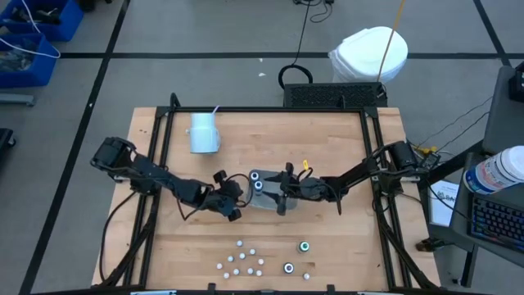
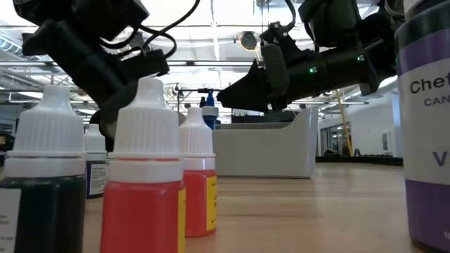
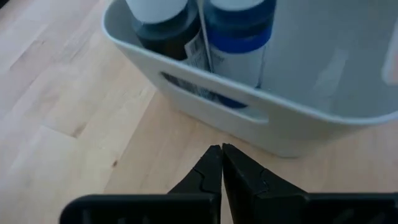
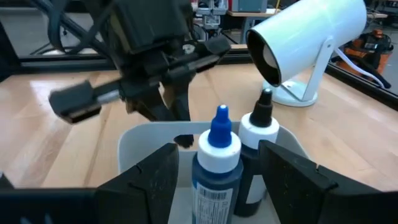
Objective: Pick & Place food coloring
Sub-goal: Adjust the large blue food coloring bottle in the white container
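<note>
A grey tray [image 1: 270, 199] stands mid-table with two food coloring bottles upright in its left end: a blue-tipped one [image 4: 216, 158] and a black-tipped one [image 4: 258, 146]. My right gripper [image 4: 217, 186] is open over the tray, one finger on either side of the blue-tipped bottle, apart from it. My left gripper [image 3: 221, 163] is shut, low at the tray's left end wall [image 3: 249, 118]. Several small white-capped bottles [image 1: 246, 260] and two teal-topped ones [image 1: 304, 245] stand near the table's near edge; they fill the front of the low view [image 2: 144, 197]. My left gripper's shut fingertips [image 3: 214, 155] stand at the foot of the tray's left end wall, slanting down from the table's left. I cannot tell whether they touch it.
A white lamp [image 1: 203, 133] stands at the far left of the table, also in the right wrist view [image 4: 311, 37]. A large purple-labelled bottle [image 2: 425, 126] is close to the low camera. Bare wood lies between the tray and the loose bottles.
</note>
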Robot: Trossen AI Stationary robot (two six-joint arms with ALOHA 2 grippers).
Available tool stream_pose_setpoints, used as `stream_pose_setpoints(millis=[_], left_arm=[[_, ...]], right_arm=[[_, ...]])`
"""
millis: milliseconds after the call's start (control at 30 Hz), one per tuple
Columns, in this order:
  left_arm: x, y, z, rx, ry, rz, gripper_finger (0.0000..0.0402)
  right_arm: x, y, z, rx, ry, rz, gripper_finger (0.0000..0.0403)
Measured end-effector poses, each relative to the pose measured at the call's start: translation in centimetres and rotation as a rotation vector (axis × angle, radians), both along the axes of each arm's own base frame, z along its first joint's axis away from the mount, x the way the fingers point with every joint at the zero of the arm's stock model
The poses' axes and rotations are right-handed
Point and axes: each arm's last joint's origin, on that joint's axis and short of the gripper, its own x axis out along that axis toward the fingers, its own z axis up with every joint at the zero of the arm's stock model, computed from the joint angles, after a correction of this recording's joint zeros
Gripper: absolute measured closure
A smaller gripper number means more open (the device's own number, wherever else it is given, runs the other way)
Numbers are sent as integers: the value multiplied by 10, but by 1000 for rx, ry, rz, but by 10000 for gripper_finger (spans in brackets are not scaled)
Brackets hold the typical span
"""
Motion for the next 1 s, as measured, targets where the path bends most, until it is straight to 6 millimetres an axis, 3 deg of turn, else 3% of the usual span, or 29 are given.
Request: stream_pose_setpoints(millis=[167, 667, 1000], left_arm=[[2, 2, 1, -5, -17, 0, 397], [4, 1, 3, -5, -39, -9, 376], [4, 1, 3, -3, -34, -10, 376]], right_arm=[[0, 0, 0, 5, -2, 2, 191], [2, 0, -2, 3, -18, 1, 193], [16, 1, -8, -12, -7, -3, 193]])
